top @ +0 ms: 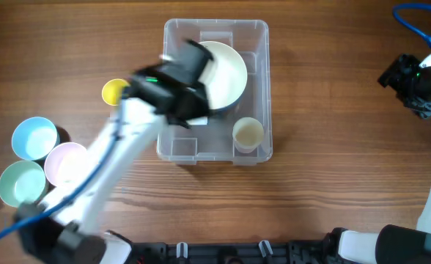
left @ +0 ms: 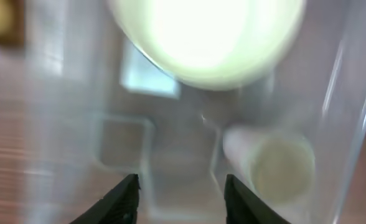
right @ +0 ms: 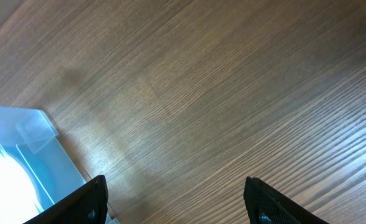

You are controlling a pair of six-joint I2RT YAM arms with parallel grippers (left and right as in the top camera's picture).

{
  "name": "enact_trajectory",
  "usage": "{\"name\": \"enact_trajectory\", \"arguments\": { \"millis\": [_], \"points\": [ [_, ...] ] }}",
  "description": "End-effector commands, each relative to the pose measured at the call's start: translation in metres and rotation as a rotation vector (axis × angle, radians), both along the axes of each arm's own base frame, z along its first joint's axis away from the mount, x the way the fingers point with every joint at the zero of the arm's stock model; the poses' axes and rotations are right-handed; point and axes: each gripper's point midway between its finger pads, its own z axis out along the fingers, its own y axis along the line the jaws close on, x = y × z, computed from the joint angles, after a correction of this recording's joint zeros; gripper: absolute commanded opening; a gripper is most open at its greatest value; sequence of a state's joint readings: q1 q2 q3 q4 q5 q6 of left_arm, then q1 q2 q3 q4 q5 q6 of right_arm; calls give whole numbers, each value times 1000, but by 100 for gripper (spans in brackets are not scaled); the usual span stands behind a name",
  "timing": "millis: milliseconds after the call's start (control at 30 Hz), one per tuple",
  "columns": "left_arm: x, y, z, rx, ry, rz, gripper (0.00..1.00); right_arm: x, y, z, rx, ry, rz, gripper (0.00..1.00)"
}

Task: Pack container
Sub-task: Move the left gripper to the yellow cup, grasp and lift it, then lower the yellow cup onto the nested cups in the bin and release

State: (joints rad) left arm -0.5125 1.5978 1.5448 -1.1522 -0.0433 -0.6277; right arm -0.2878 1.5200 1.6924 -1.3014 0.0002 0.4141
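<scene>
The clear plastic container (top: 259,33) sits at the table's middle. Inside it are a large pale cream bowl (top: 230,73) and a small cream cup (top: 248,133) at its near right corner. My left gripper (top: 190,62) hovers over the container's left half, open and empty; the left wrist view shows its fingers (left: 180,190) above the container floor (left: 170,149), with the bowl (left: 208,37) ahead and the cup (left: 282,168) to the right. My right gripper (top: 413,81) is at the far right, open and empty over bare wood (right: 177,196); the container's corner (right: 27,143) shows at its left.
A yellow cup (top: 114,92) stands just left of the container. A blue bowl (top: 34,138), a pink bowl (top: 67,163) and a green bowl (top: 21,183) cluster at the near left. A blue cable (top: 413,22) runs at the far right.
</scene>
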Motion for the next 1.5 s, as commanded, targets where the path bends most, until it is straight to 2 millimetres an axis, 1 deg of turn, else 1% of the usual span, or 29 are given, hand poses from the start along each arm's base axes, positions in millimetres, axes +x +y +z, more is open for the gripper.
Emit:
{"name": "enact_trajectory", "arguments": {
  "millis": [0, 67, 100, 167, 200, 267, 333, 367, 467, 500, 533, 600, 633, 667, 700, 733, 767, 833, 900, 1000, 1067, 1100, 1133, 1200, 1267, 1300, 1333, 1400, 1467],
  "points": [
    [33, 91, 33, 67, -125, 195, 59, -3, 2, 6, -10, -18, 16, 71],
    [41, 125, 28, 89, -109, 264, 59, -3, 2, 6, -10, -18, 17, 71],
    [44, 140, 24, 97, -99, 301, 61, -3, 2, 6, -10, -17, 17, 71],
    [51, 168, 14, 114, -75, 357, 61, -3, 2, 6, -10, -17, 16, 71],
    [55, 182, 6, 117, -58, 396, 61, -3, 2, 6, -10, -17, 17, 71],
    [64, 201, -12, 100, -16, 439, 61, -3, 2, 6, -10, -17, 17, 71],
    [71, 211, -33, 86, 30, 429, 61, -3, 2, 6, -10, -17, 16, 71],
    [73, 215, -47, 77, 65, 437, 61, -3, 2, 6, -10, -17, 17, 71],
    [73, 225, -84, 73, 168, 460, 61, -3, 2, 6, -11, -16, 20, 71],
    [74, 225, -94, 68, 193, 460, 60, -3, 2, 6, -11, -16, 20, 71],
    [74, 225, -109, 60, 229, 462, 60, -3, 2, 6, -11, -17, 20, 71],
    [74, 222, -131, 41, 283, 454, 59, -3, 2, 6, -11, -17, 20, 71],
    [73, 219, -142, 32, 311, 451, 54, -3, 2, 6, -11, -16, 20, 71],
    [73, 218, -148, 25, 328, 446, 45, -3, 2, 6, -11, -16, 20, 71],
    [73, 215, -154, 12, 340, 443, 15, -3, 2, 6, -11, -16, 20, 71],
    [73, 215, -154, 13, 339, 442, 8, -3, 2, 6, -12, -16, 20, 71],
    [74, 215, -153, 14, 334, 441, 4, -3, 2, 6, -11, -16, 20, 71],
    [75, 213, -145, 12, 315, 438, 4, -3, 2, 6, -12, -16, 20, 71],
    [74, 211, -126, 9, 279, 433, 4, -3, 2, 6, -11, -16, 20, 71],
    [71, 201, -81, 0, 184, 415, 4, -2, 2, 6, -12, -18, 20, 71],
    [64, 183, -42, -21, 108, 372, 4, -2, 2, 6, -12, -18, 20, 71],
    [57, 169, -19, -33, 58, 335, 4, -2, 2, 6, -12, -18, 20, 71],
    [48, 150, 8, -43, -6, 285, 4, -2, 2, 6, -12, -18, 20, 71],
    [35, 119, 40, -65, -94, 200, 4, -2, 2, 6, -12, -19, 20, 71],
    [20, 85, 64, -103, -159, 127, 4, -2, 2, 6, -12, -19, 20, 71],
    [10, 63, 73, -126, -179, 78, 4, -2, 2, 6, -12, -18, 20, 71],
    [2, 46, 77, -143, -185, 42, 4, -2, 2, 6, -12, -18, 20, 71],
    [-13, 12, 78, -177, -168, -15, 4, -2, 2, 6, -11, -17, 20, 71],
    [-24, -21, 72, -195, -145, -80, 4, -2, 2, 6, -11, -17, 20, 71]
  ]
}}
